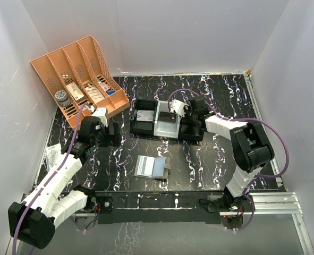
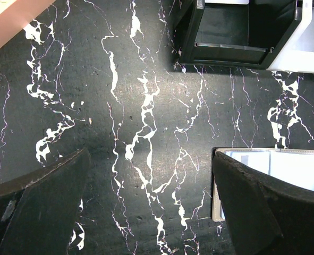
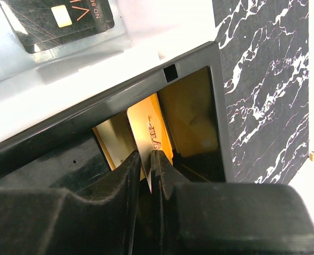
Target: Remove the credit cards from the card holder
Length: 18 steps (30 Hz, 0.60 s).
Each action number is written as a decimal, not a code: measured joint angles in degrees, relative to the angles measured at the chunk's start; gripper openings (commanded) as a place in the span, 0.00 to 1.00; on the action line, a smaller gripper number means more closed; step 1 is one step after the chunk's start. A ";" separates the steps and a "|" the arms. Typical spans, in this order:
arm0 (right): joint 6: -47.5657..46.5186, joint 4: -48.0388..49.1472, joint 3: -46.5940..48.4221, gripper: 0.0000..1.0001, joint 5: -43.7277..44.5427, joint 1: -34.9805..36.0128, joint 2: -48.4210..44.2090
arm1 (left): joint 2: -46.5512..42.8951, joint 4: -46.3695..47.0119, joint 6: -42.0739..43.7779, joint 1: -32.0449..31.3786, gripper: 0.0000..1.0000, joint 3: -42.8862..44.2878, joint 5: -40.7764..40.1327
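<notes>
The card holder lies open on the black marbled table, its grey-blue inside facing up; its corner also shows in the left wrist view. My left gripper hangs open over bare table to the left of the holder, with nothing between its fingers. My right gripper reaches into the right compartment of the black tray. It is shut on an orange credit card that stands on edge there. A dark credit card lies in the pale middle compartment.
A big orange lattice organiser with small items stands at the back left. The tray's left compartment lies ahead of my left gripper. White walls enclose the table on three sides. Some paper lies at the left edge.
</notes>
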 measured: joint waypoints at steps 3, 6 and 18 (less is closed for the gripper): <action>0.00 0.02 0.00 0.10 -0.15 0.00 0.00 | 0.07 0.00 0.13 0.00 0.99 0.00 0.09; -0.33 0.13 0.00 0.10 -0.48 -0.02 -0.04 | 0.07 0.00 0.13 0.00 0.99 0.00 0.20; -3.43 0.76 0.00 0.15 -6.14 -1.36 -0.13 | 0.09 0.00 0.20 0.00 0.99 0.00 0.22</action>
